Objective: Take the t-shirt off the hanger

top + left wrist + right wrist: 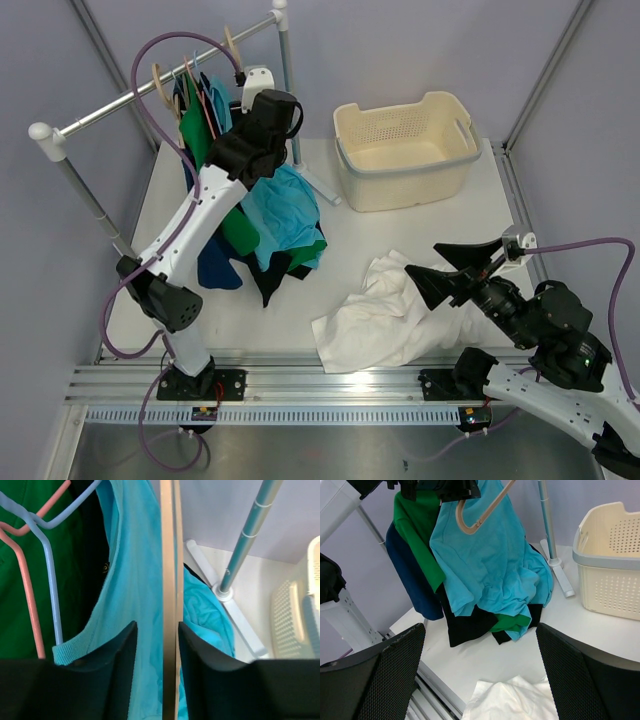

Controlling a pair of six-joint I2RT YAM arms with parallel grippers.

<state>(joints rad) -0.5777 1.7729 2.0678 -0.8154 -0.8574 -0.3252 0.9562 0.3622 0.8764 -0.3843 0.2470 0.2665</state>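
Note:
The white t-shirt [390, 320] lies crumpled on the table at the front right, off the hanger; no red print shows. It also shows in the right wrist view [515, 702]. My right gripper [450, 272] is open and empty high above and to the right of it [480, 680]. My left gripper [255, 135] is up at the clothes rail. The pale wooden hanger [170, 580] runs between its jaws [157, 645], against the right finger, with a gap to the left finger. The bare hanger also shows in the right wrist view [480, 517], below the left gripper.
A teal shirt [285, 215], a green shirt [195, 120] and dark clothes hang from the rail [120, 100] and drape onto the table. Pink and pale blue thin hangers [45, 580] hang left of the jaws. A cream basket [405, 150] stands at the back right. The rail's post [245, 540] is near.

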